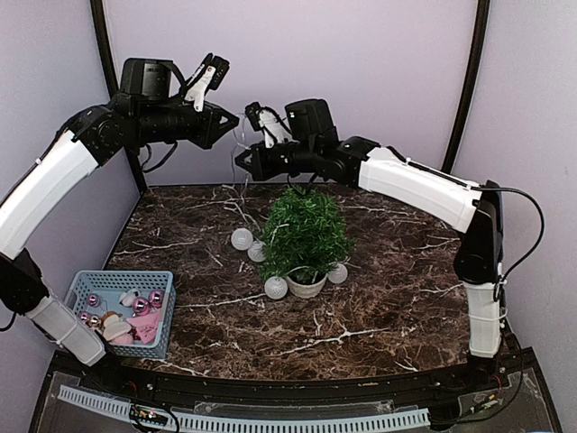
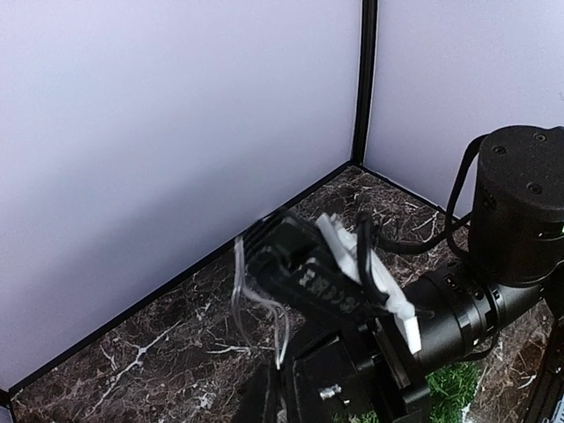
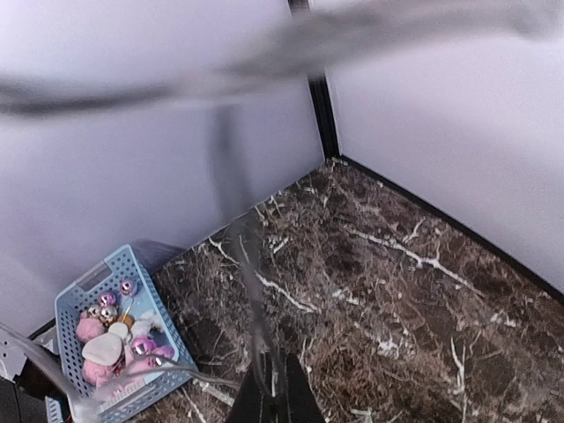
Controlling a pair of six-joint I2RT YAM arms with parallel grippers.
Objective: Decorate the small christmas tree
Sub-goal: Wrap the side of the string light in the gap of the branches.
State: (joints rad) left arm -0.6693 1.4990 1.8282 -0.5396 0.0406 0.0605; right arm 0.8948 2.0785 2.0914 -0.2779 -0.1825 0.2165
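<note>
Aloft, left tool [image 1: 233, 117] and right tool [image 1: 243, 164] both pinched on thin clear wire [image 2: 238, 291] near bushy conical tree [image 1: 305, 233].

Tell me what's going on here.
The left tool and right tool hang above the small christmas tree. Both are shut, apparently pinching a thin clear wire strung between them. White balls lie around the tree's pot. A blue basket of ornaments sits at the near-left corner.

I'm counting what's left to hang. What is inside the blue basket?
The blue basket holds shiny pink baubles, a cream ornament and something soft and pink. Whatever lies beneath that pile is covered.
</note>
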